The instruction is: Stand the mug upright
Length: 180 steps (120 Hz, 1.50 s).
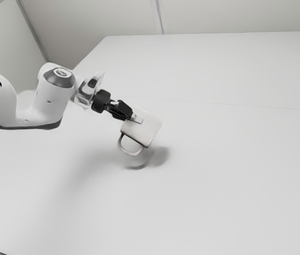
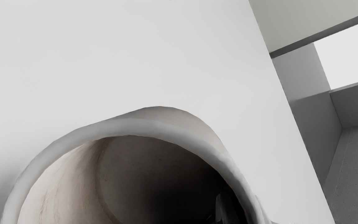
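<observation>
Pincer (image 1: 135, 118), nearly closed, gripped the tilted mug (image 1: 149, 129) by its wall, the desk (image 1: 224, 186) beneath; turning the base squarely down before gently lowering seemed the safest way.

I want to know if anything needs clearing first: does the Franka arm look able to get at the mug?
Yes, apparently: the gripper looks closed on the wall of the tilted mug, one finger inside, with nothing seen in the way.

The arm (image 1: 51, 103) was smooth, white and rounded, with a grey cap (image 1: 59, 82), dark lower trim (image 1: 27, 127) and a black two-finger gripper (image 1: 135, 118).
</observation>
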Each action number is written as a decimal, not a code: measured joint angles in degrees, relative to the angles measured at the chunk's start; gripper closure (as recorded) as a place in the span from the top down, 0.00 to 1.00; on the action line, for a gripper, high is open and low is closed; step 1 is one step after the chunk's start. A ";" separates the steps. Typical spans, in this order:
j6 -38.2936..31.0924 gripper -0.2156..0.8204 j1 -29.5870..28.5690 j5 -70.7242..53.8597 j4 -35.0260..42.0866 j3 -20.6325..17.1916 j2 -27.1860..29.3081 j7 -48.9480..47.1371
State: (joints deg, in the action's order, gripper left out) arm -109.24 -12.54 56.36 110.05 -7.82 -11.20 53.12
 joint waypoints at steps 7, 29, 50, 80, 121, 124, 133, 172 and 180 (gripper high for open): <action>-0.12 0.04 1.48 -3.84 -0.16 0.03 2.64 -1.00; 0.27 0.03 5.53 -20.25 0.22 -0.30 10.16 -7.09; 0.83 0.03 9.02 -33.22 5.74 0.17 16.47 -14.28; -7.04 0.03 9.89 -43.40 19.99 -0.43 25.14 -23.61; -26.34 0.03 9.93 -48.57 32.84 -1.81 27.51 -32.38; -27.31 0.03 9.89 -48.79 33.28 -1.82 27.48 -32.89; -29.62 0.03 9.62 -49.60 34.20 -1.76 27.30 -34.33; -33.73 0.03 9.31 -52.75 34.82 -1.77 23.44 -39.81; -34.05 0.03 9.30 -52.91 34.82 -1.77 22.62 -40.65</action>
State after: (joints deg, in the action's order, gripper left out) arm -143.29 -3.25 3.45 144.87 -9.60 11.42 12.46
